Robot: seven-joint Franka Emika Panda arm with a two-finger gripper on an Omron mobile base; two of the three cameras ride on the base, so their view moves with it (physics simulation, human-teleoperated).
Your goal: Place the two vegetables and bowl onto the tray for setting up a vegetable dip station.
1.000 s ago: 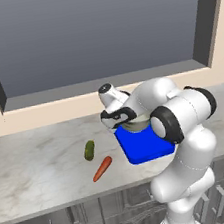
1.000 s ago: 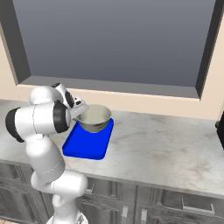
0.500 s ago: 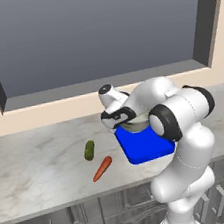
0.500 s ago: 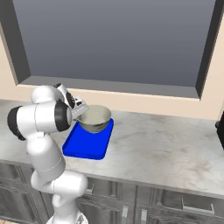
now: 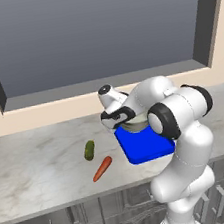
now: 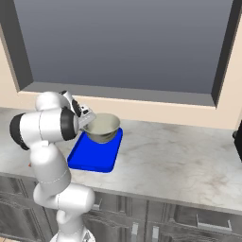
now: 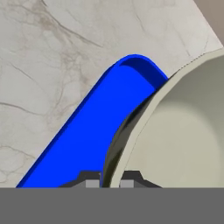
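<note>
The grey-green bowl (image 6: 103,127) with a pale inside sits over the far end of the blue tray (image 6: 94,158). I cannot tell whether it touches the tray. My gripper (image 6: 87,122) is shut on the bowl's left rim. In the hand view the rim of the bowl (image 7: 183,140) runs between my gripper's (image 7: 109,181) tips, with the tray (image 7: 87,144) beneath. From the left base view the arm hides most of the bowl (image 5: 136,126) above the tray (image 5: 147,148). The green cucumber (image 5: 89,150) and the orange carrot (image 5: 102,168) lie on the counter left of the tray.
The marble counter (image 6: 179,151) stretches wide to the right of the tray. A window sill and wall (image 5: 106,92) run close behind the bowl. The counter's front edge (image 5: 71,203) is just in front of the carrot. A dark object (image 6: 237,142) stands at the far right.
The gripper and bowl have barely moved over the tray's far end. The grip on the rim is unchanged, and the vegetables lie as before.
</note>
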